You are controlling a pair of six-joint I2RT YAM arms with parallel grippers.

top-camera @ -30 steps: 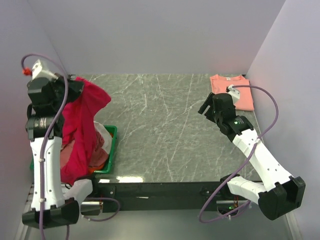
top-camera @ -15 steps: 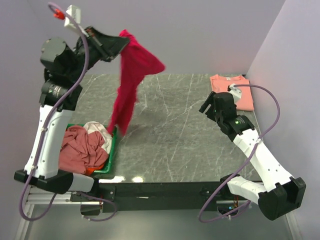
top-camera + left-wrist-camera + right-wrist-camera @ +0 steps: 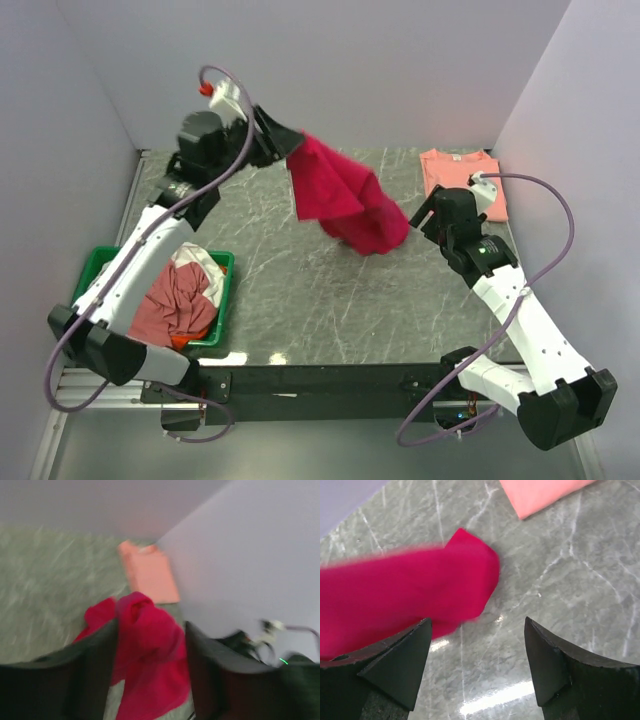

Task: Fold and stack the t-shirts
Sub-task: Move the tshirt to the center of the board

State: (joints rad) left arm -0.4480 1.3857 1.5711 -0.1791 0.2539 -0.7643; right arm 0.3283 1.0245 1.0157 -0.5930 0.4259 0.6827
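- The left gripper is letting go of one bunched edge of the crimson-red t-shirt. It is tossing the shirt out over the far middle of the marble table, with the cloth trailing down toward the right.
- The right gripper has its jaws spread wide and grips nothing. It hovers just beside the shirt's lower end.
- Done so far: one salmon-pink t-shirt lies folded flat at the far right corner (the start of the stack, I judge).
- Left to do: the crimson shirt has yet to be spread and folded. The green tray holds a crumpled dusty rose tee, a white one and a sliver of orange.
- Hard to make out: the left wrist view is blurred. I cannot tell whether the crimson hem touches the table, or how many shirts the tray holds.
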